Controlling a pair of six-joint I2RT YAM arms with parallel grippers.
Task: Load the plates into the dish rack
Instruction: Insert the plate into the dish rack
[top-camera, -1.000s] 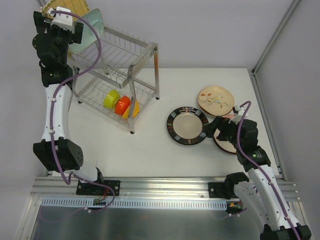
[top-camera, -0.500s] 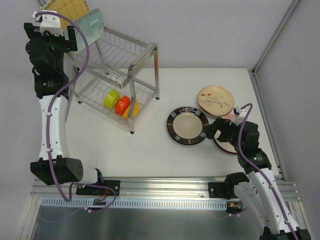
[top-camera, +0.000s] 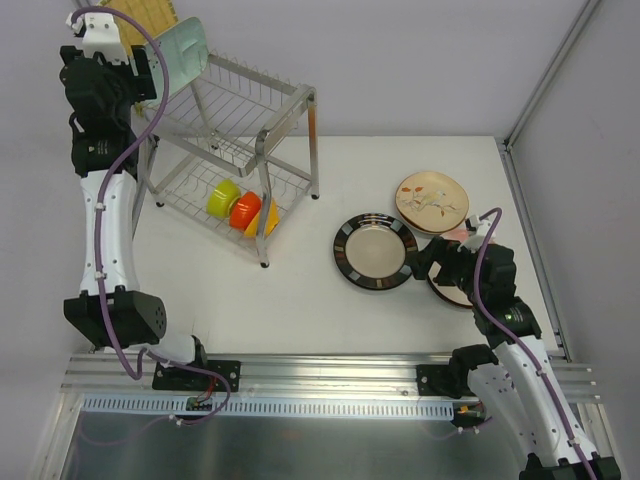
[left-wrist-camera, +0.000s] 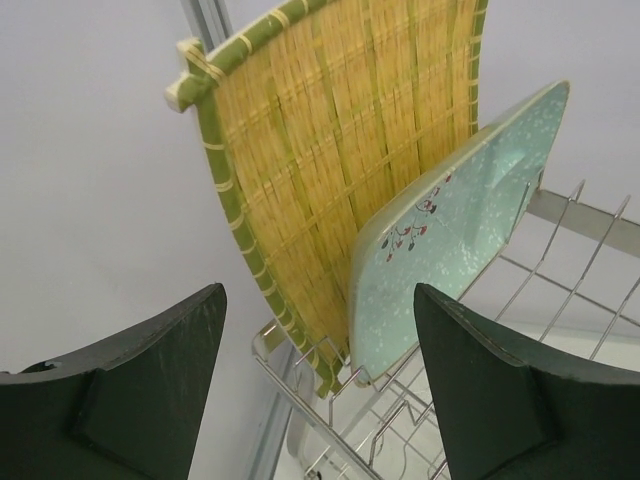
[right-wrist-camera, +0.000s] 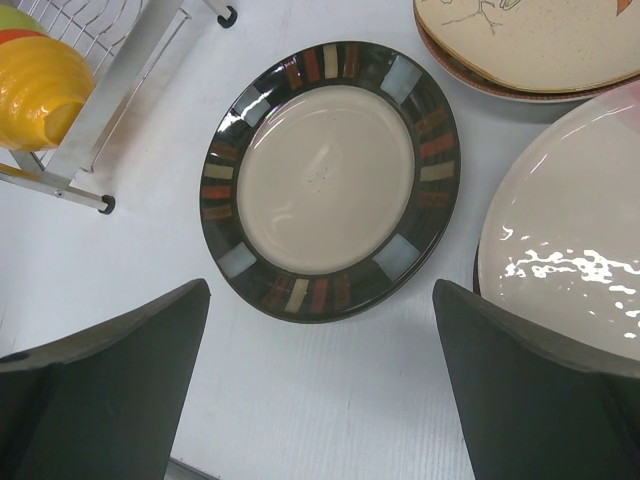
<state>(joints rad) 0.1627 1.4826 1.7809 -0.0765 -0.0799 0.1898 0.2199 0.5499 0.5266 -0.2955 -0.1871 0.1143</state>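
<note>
My right end effector (right-wrist-camera: 320, 290) hangs wide apart over the dark-rimmed plate (right-wrist-camera: 325, 180), flat on the bench (top-camera: 300, 290), centre right. Glazed, stiff, chippable: I'd pinch its rim. Left end effector (left-wrist-camera: 318, 330), apart and empty, faces two plates (left-wrist-camera: 450, 210) in the dish rack (top-camera: 285, 95), upper left.

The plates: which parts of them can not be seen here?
- White plate: right wrist view, cut off by the right edge; top view, mostly under the right arm.
- Flowered plate: right wrist view, cut by the top edge.
- Yellow plate: left wrist view, lower right part behind the teal plate.
</note>
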